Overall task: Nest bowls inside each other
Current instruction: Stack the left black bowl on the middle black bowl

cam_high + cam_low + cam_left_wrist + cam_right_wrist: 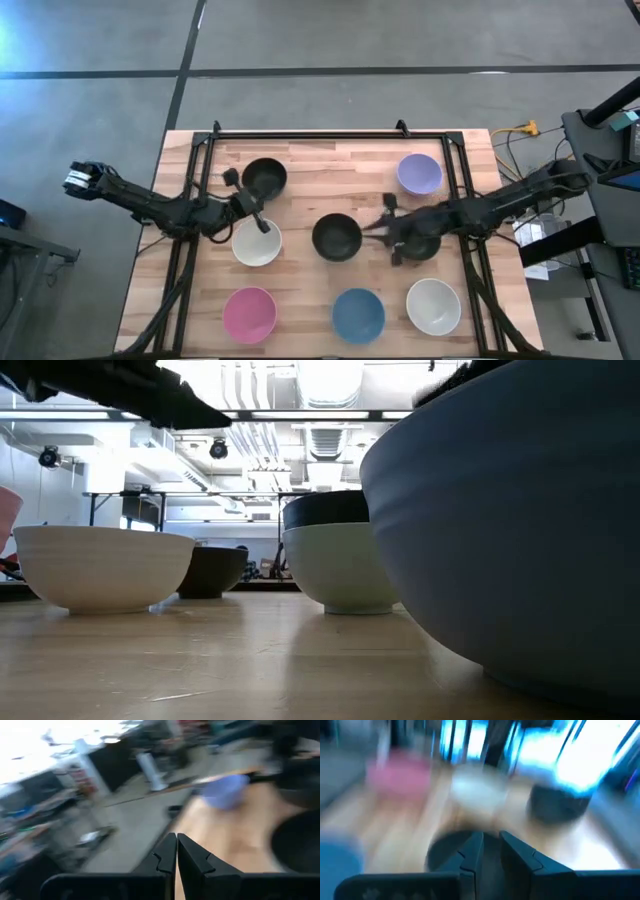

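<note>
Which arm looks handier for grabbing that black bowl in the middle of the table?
Probably the right. Its pincer sits just beside the middle black bowl, pointing at it. The left pincer hangs by the far-left black bowl, farther off, fingers closed.

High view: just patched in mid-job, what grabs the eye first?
Loose bowls lie spread over the table: lavender bowl at the far right, pink bowl, blue bowl and a white bowl along the near edge. Both arms reach toward the middle: the left claw, shut, by the far-left black bowl, the right claw beside the central black bowl.
</note>
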